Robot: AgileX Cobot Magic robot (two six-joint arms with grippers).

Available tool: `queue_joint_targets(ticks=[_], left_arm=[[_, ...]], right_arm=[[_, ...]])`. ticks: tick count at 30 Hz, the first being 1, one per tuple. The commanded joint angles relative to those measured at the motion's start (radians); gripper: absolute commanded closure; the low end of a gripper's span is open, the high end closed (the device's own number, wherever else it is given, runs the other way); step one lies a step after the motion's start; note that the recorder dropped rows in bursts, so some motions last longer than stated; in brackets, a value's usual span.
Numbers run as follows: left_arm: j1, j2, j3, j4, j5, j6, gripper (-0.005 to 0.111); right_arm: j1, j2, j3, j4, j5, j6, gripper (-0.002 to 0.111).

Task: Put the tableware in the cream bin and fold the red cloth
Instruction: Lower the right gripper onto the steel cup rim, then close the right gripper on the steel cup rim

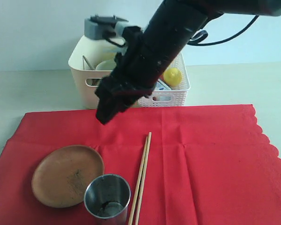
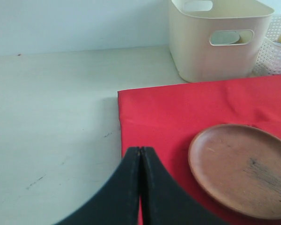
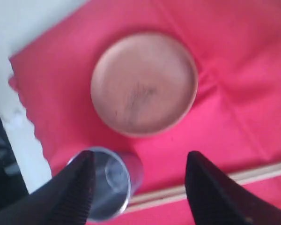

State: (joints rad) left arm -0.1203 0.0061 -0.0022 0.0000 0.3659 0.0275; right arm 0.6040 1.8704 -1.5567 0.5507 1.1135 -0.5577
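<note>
The job is sitting partway done. The cream bin (image 1: 86, 75) is standing at the far side of the table (image 1: 33, 91), just beyond the far edge of the red cloth (image 1: 210, 164). It is already holding a pale bowl (image 1: 105, 64) and what looks like a thin handle (image 1: 88, 63) leaning against its wall, though I cannot tell which utensil that is. No knife or spoon is showing on the cloth, so they are probably in the bin too.

Three pieces are waiting on the near left part of the cloth. The brown plate (image 1: 68, 182) is lying flat, and the steel cup (image 1: 107, 196) is standing upright just to its right. The chopsticks (image 1: 141, 178) are lying side by side just right of the cup, pointing from near to far.

The right claw (image 1: 105, 112) is reaching across to the left half of the scene and hovering above the cloth, between the bin and the plate. Its wrist camera is showing its fingers (image 3: 79, 187) spread apart and gripping nothing, with the plate and cup below them. The left claw (image 2: 140, 159) is clenched with nothing in it, hanging over the left edge of the cloth near the plate.

The cloth is lying fully spread with only creases in it, so the folding is not yet begun and must wait until these three pieces are cleared. To the right of the bin, the white basket (image 1: 178, 96) with the lemon (image 1: 173, 76) is no part of the job.
</note>
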Motion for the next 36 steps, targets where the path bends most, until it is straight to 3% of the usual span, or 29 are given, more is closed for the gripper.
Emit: queue_joint_targets(ticks=[1,6,12,21,25,36], left_arm=[[0.002,-0.006,0.002,-0.005,-0.011,-0.003,0.107],[0.002,-0.006,0.002,-0.005,-0.011,-0.003,0.107],[0.002,-0.006,0.002,-0.005,-0.011,-0.003,0.107],[0.002,-0.006,0.002,-0.005,-0.011,-0.003,0.107],[0.002,-0.006,0.002,-0.005,-0.011,-0.003,0.107],[0.002,-0.006,0.002,-0.005,-0.011,-0.005,0.107]], right_arm=[[0.000,0.034,0.005,-0.173,0.078,0.125,0.053],[0.000,0.074,0.005,-0.231,0.043,0.213,0.053],[0.007,0.117,0.005,-0.136,0.054,0.195,0.053],[0.137,0.123,0.005,-0.216,0.085,0.185,0.053],[0.171,0.125,0.005,-0.320,0.087,0.294,0.053],[0.175,0.140,0.098,-0.277,0.066,0.322,0.053]])
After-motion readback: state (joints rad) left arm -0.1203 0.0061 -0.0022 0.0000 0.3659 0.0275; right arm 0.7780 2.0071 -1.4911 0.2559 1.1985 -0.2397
